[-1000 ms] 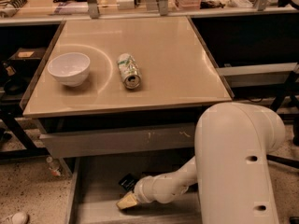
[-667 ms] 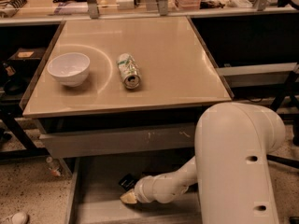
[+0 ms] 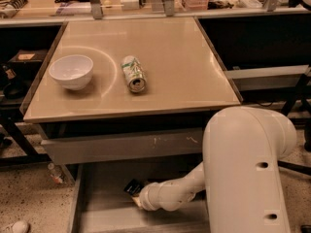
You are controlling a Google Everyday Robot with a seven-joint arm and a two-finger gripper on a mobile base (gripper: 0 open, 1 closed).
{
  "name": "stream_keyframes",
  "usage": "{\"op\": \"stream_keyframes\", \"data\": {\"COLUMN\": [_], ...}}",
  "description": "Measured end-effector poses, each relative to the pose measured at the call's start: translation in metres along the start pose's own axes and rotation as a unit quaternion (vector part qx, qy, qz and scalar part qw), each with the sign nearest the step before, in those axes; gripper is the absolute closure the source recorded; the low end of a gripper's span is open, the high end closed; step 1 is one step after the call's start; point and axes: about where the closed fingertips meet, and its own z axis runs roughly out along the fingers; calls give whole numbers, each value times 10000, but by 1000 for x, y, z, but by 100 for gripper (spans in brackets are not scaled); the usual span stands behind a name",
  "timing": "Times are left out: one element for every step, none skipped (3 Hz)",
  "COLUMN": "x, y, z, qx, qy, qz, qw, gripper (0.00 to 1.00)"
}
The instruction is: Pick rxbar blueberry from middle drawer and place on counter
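Camera view: the small flat dark wrapped rxbar blueberry [image 3: 132, 186] lies on the floor of the wide grey middle drawer [image 3: 102, 212], just at 11 o'clock of the white arm's [image 3: 243, 169] gripper [image 3: 137, 200]. Whether the gripper grasps it cannot be told. The glossy beige counter [image 3: 170, 57] carries a white round bowl [image 3: 71, 71] at 9 o'clock and a crushed green-white can [image 3: 133, 73] near centre.

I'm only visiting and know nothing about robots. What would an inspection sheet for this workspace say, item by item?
Surface: counter, glossy beige, above the open middle drawer.
Job's things: rxbar blueberry lies on the drawer floor, not yet on the counter.
Clutter: white bowl and crushed can on its side, both on the counter.
Grippers: gripper is down inside the drawer, right at the bar.
Cables: nothing seen for certain.
Surroundings: cluttered bench behind the counter; speckled floor.
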Motion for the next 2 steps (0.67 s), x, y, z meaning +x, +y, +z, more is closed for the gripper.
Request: {"op": "stream_keyframes", "data": {"x": [0,0], "y": [0,0], "z": [0,0], "qx": [0,0], "qy": [0,0], "qz": [0,0], "qw": [10000,10000], "gripper": [100,100]}}
